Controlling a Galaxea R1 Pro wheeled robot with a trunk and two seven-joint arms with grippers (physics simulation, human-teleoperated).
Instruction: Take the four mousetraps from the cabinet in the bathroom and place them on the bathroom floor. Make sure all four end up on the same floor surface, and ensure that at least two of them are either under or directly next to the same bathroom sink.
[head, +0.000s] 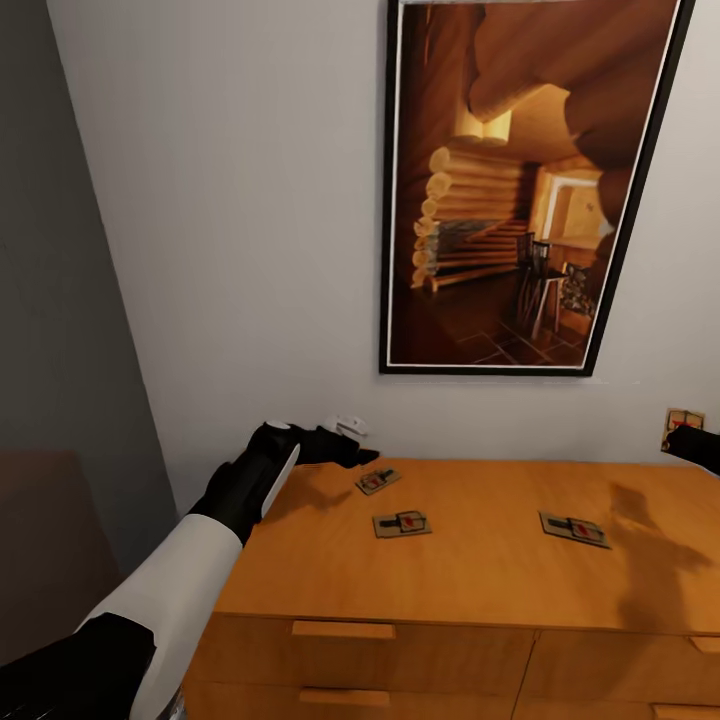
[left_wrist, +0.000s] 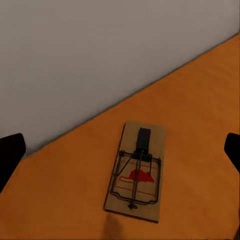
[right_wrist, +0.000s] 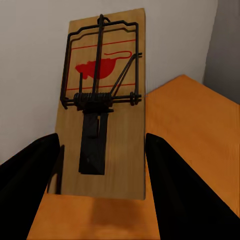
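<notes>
Cabinet (head: 470, 560) top: right end effector (head: 690, 440) w/ mousetrap (head: 681, 424), half cropped.

Right tool (head: 690, 443) — cut off at frame edge

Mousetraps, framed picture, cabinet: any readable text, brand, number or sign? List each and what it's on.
No readable text anywhere.
Mousetrap held by the right gripper: red mouse silhouette and red lines printed on the board, no words.
Mousetrap under the left gripper: same red mouse mark, no lettering.
Framed picture: log-cabin interior, no caption.
</notes>
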